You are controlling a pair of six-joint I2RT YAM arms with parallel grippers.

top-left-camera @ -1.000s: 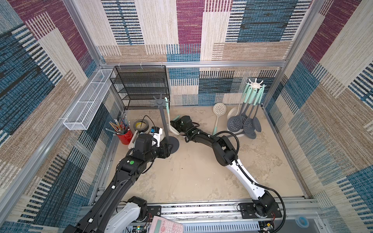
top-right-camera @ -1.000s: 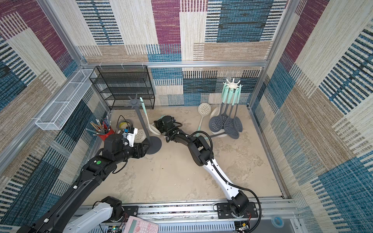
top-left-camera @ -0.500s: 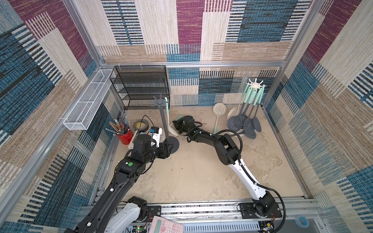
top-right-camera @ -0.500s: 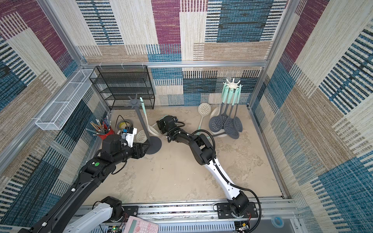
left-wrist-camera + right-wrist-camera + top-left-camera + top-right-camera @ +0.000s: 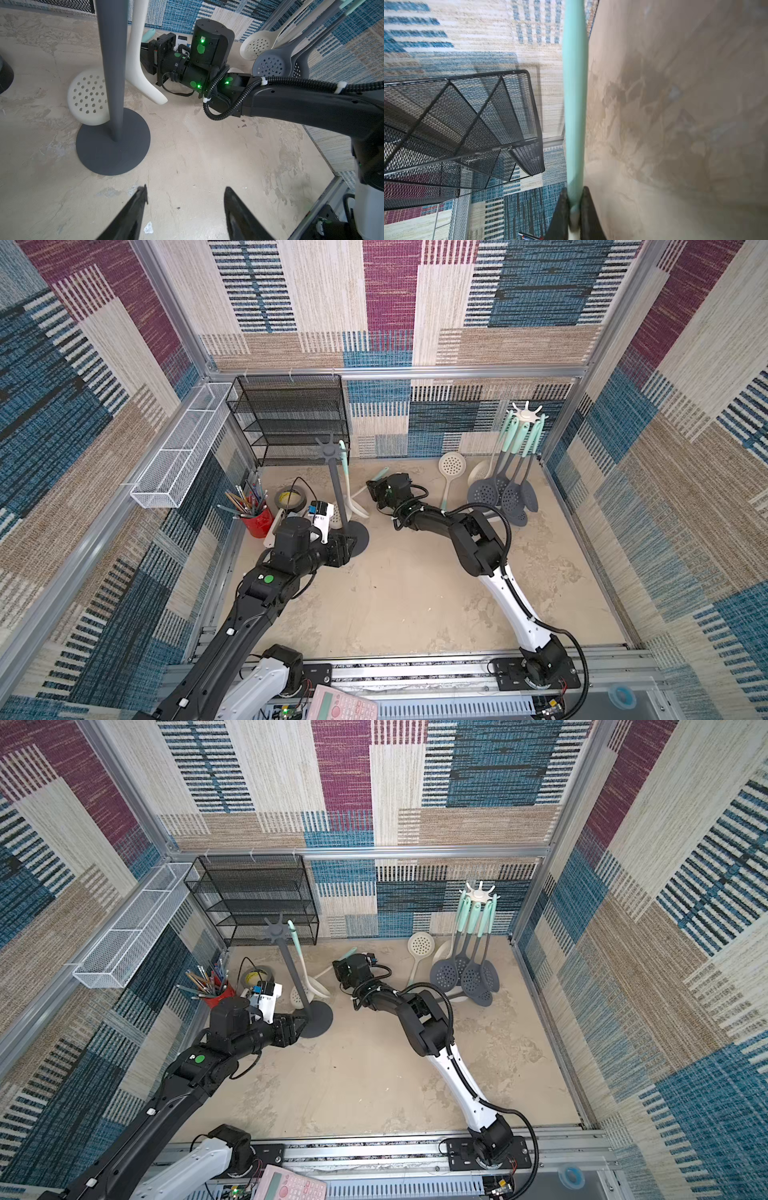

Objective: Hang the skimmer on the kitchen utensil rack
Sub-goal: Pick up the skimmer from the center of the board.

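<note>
Right claw (image 5: 574, 189) edged away from rack (image 5: 338, 489), clamping skimmer (image 5: 574, 93), left claw (image 5: 185, 188) parted

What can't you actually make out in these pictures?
- Right gripper's hold on the mint skimmer handle: in both top views, hidden by its own wrist.
- Perforated cream head: left wrist view, partly behind the grey rack pole.
- Rack's hooks: cut off by the left wrist view's edge.
- Pencils: too small to count.

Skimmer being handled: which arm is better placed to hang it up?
Right. The right tool is shut on the skimmer handle beside the rack; the left tool is open, empty.
</note>
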